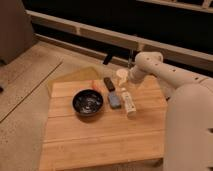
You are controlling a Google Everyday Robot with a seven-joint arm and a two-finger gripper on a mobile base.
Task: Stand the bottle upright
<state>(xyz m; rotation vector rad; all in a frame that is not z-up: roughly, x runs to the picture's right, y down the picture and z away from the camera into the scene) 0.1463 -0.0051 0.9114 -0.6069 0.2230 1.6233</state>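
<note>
We are barely starting: the bottle (129, 102) is lying flat on the table (100, 137), gripper (121, 77) hovering near its far end (grip: cannot tell).

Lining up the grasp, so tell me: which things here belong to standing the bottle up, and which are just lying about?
For the job:
bottle, lying on its side beside the blue-grey block
pincer, just beyond the bottle's far end

Lying about:
black bowl
blue-grey block
black bar
small orange item
all on the wooden table
</note>
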